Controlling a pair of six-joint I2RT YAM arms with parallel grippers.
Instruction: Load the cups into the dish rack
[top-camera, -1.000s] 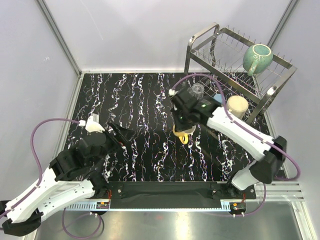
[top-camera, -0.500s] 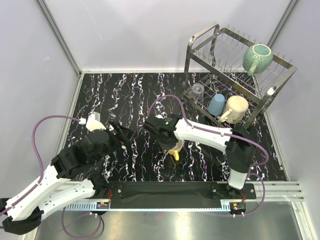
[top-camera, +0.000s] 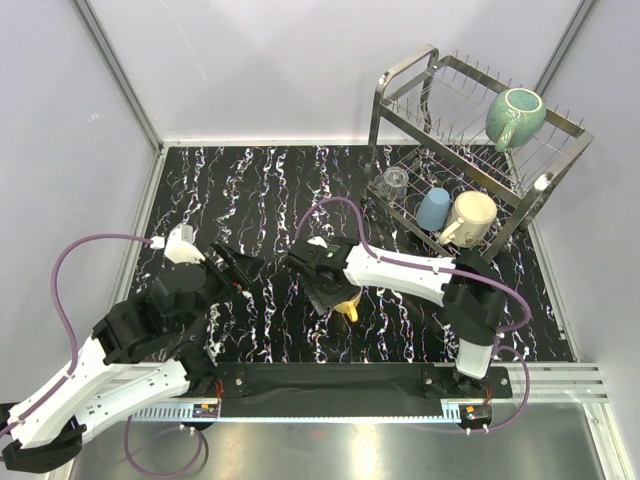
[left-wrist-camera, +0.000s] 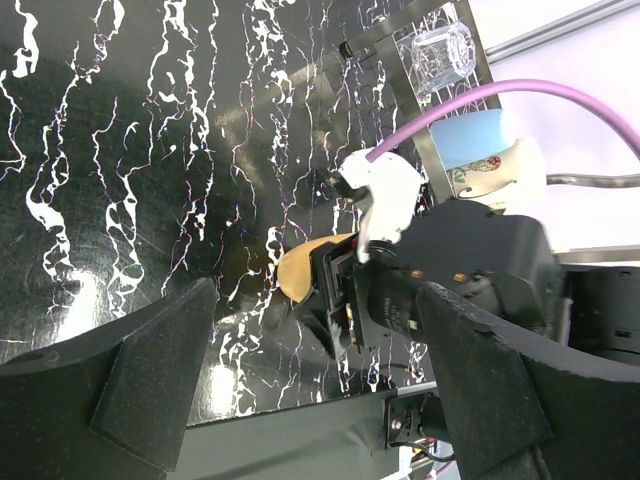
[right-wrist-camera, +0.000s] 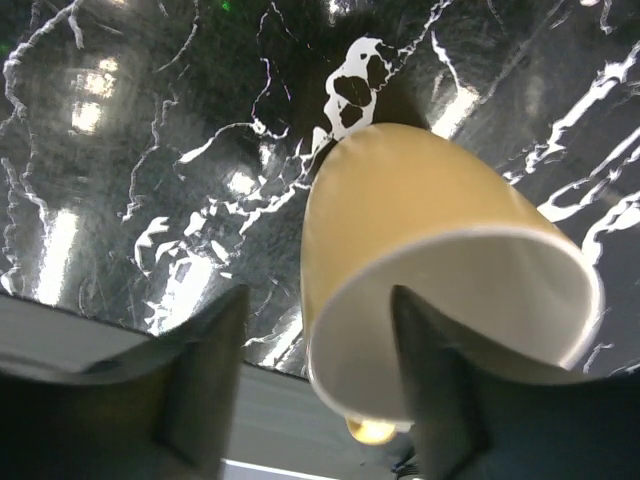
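The yellow mug (top-camera: 349, 302) stands upright low at the table's middle, its white mouth (right-wrist-camera: 450, 320) facing my right wrist camera. My right gripper (top-camera: 330, 292) is open around its rim, with one finger (right-wrist-camera: 430, 380) in the mouth and the other finger (right-wrist-camera: 200, 370) outside, clear of the wall. My left gripper (top-camera: 240, 268) hangs open and empty a hand's width to the left, seeing the mug (left-wrist-camera: 300, 268). The dish rack (top-camera: 545, 180) holds the teal mug (top-camera: 515, 115) on top and the glass tumbler (top-camera: 395, 182), the light-blue cup (top-camera: 433, 208) and the cream mug (top-camera: 473, 215) below.
The black marbled table (top-camera: 250, 190) is walled by white panels at the back and sides. The rack stands in the far right corner. A purple cable (top-camera: 330, 205) loops above my right arm. The arms' base rail (top-camera: 330, 378) runs along the near edge.
My right arm carried the yellow mug from beside the rack down and left to the table's middle, then its jaws opened off the mug. The left arm barely shifted.
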